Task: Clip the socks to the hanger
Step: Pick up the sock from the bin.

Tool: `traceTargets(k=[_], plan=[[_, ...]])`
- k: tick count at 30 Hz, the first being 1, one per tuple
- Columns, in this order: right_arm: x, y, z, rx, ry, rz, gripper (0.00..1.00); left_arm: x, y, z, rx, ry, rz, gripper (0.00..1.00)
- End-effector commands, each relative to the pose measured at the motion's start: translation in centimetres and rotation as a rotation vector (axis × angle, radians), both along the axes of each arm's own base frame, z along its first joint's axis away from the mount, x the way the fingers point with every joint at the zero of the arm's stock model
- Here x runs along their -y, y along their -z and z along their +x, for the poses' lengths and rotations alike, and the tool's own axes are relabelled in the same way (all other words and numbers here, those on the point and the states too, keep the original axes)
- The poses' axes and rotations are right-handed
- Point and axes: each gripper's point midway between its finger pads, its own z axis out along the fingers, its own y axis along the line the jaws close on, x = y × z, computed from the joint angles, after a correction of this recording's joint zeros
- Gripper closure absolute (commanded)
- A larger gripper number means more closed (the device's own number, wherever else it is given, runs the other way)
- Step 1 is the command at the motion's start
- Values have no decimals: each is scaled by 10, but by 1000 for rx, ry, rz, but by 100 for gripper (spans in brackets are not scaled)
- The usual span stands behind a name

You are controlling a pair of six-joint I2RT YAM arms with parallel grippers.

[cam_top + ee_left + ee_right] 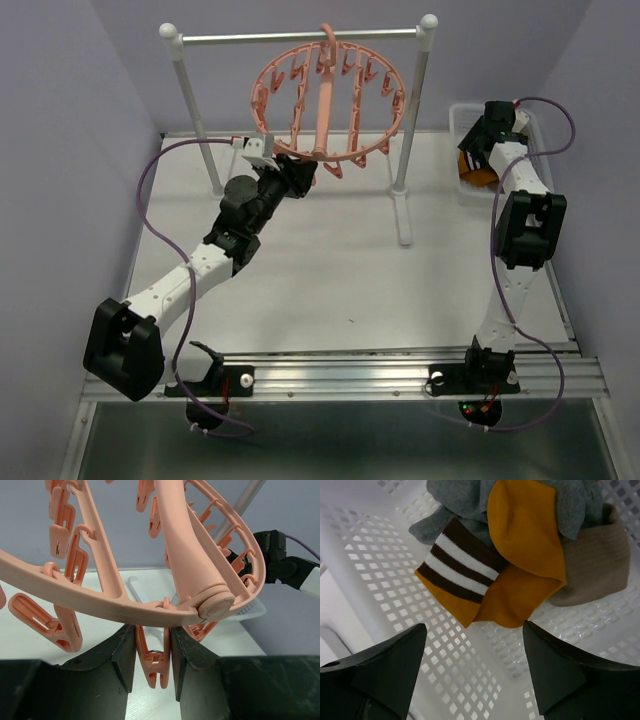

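Observation:
The salmon-pink hanger (325, 100) hangs by its hook from the rail. My left gripper (300, 172) is at the ring's near lower edge. In the left wrist view the ring (100, 605) crosses just above my left gripper (153, 672), whose jaws press both sides of one dangling clip (154, 660). My right gripper (478, 140) is over the white mesh basket (462, 115). In the right wrist view it (475, 655) is open and empty just above the socks: a mustard sock (520, 555) with a brown-and-white striped cuff, a grey sock (465, 500) and a brown sock (595, 565).
The metal rail (300, 38) on white posts stands at the back of the table; its right post (405, 150) is between the hanger and the basket. The basket's mesh floor (395, 580) lies under my right fingers. Side walls close in the table.

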Motion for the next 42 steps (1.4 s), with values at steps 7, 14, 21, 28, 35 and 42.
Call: traceTargets(k=[7,14,21,28,35,42], plan=[[23,22,32,120,130,106,30,-2,-37,6,65,-46,-30,100],[24,39,53,140,122,118,37,-3,-41,10,70,-62,-30,100],[27,52,69,170,95,93,36,0,-43,11,74,-57,-25,100],[19,64,79,205,15,92,39,3,-42,14,70,-56,-21,100],[9,50,81,270,-102,55,74,6,-41,15,67,-50,-17,100],[12,6,63,297,-147,-46,99,10,-42,13,65,-36,-18,100]])
